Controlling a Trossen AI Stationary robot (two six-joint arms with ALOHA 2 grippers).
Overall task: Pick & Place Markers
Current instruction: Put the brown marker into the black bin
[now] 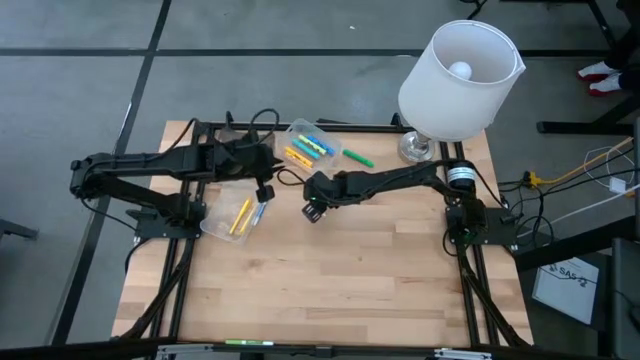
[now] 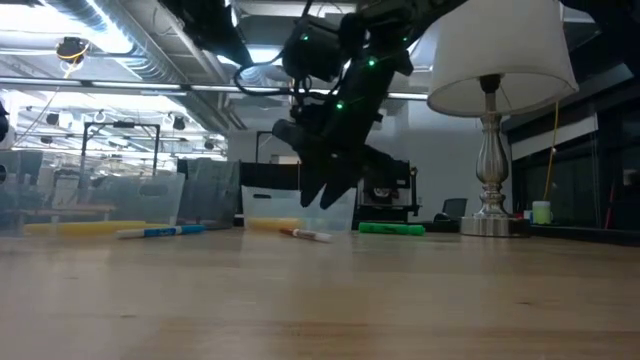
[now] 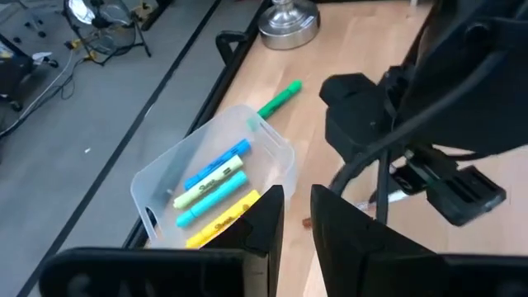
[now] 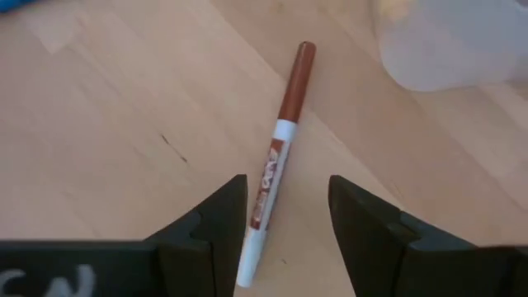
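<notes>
One brown marker (image 4: 276, 153) is lying loose on the counter (image 4: 107, 148), right gripper (image 4: 286, 219) hovering with fingers spread astride it (lining up a pinch); left gripper (image 3: 297, 219), fingers narrowly parted, is waiting above the tub (image 3: 157, 177).

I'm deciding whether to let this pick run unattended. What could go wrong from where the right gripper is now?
1. The right gripper is open over the brown marker, which lies slightly askew between the fingers; closing might roll or tilt it instead of pinching it.
2. The clear container sits close to the marker's capped end, so a nudge could push the marker against it.
3. The left gripper hovers nearby over the same container, so the arms might crowd each other.
</notes>
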